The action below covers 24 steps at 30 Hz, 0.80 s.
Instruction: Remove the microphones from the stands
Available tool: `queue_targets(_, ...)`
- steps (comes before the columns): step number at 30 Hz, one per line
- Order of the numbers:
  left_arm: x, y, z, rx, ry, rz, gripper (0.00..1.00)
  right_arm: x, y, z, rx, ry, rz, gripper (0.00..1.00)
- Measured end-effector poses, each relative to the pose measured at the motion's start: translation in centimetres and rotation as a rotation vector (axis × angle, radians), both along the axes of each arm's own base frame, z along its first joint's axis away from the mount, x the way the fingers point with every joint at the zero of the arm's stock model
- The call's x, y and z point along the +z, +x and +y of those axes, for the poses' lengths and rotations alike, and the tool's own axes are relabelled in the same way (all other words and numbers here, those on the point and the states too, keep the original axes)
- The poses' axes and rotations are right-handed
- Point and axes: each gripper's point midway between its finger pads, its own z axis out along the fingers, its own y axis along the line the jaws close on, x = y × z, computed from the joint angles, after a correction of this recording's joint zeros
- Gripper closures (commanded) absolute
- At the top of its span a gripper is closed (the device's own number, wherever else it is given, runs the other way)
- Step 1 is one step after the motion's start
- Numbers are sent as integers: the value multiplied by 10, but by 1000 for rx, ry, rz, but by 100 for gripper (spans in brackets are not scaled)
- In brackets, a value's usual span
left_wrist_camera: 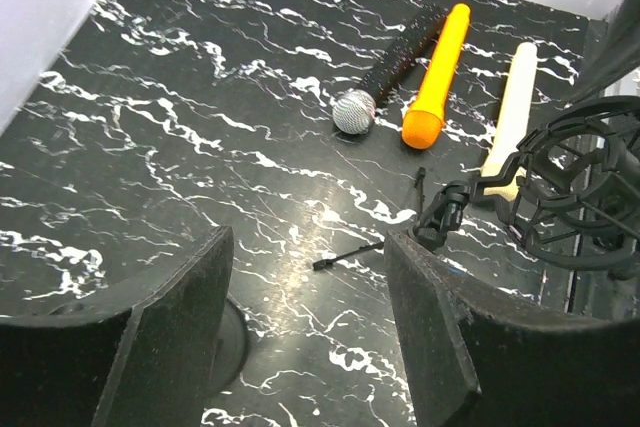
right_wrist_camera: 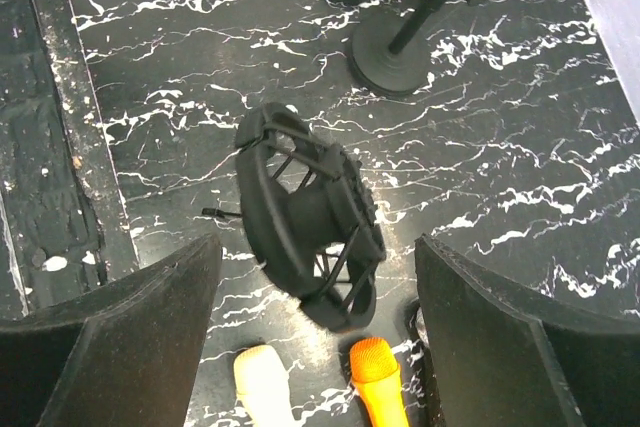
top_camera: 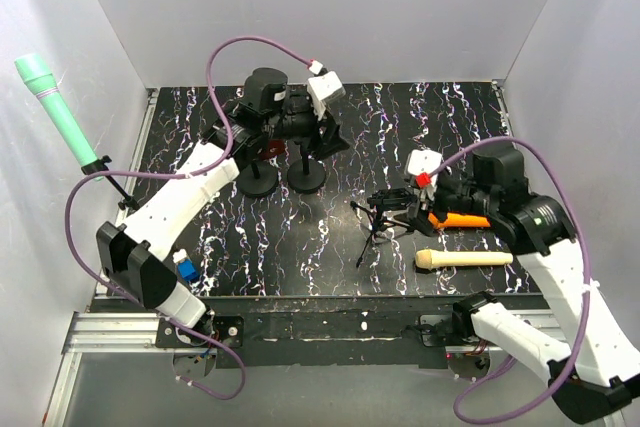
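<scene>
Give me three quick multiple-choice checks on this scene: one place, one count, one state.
1. Where is the cream mic? A) flat on the table B) in the shock mount C) held aloft
2. How many mics lie in the left wrist view? A) one B) two C) three
3. The right pincer is: A) shut on a mic B) open C) out of view
Key: 1 A, it lies flat near the orange mic. 2 C, the black mic, orange and cream. 3 B, its fingers stand apart above the mount.
</scene>
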Motion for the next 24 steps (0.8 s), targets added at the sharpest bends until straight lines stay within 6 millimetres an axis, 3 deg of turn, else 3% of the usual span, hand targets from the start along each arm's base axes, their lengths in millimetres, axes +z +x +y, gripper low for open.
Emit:
queue_targets(7, 24, -1, 13, 38, -1, -100, 38, -9, 15, 17, 107, -28, -11, 20)
queue_targets(18, 16, 9, 24, 84, 64, -134, 37, -7, 40, 33, 175, -24, -106, 53)
queue_targets(24, 16, 22, 40, 130, 64, -130, 37, -3, 60, 38, 138, -11, -145, 60)
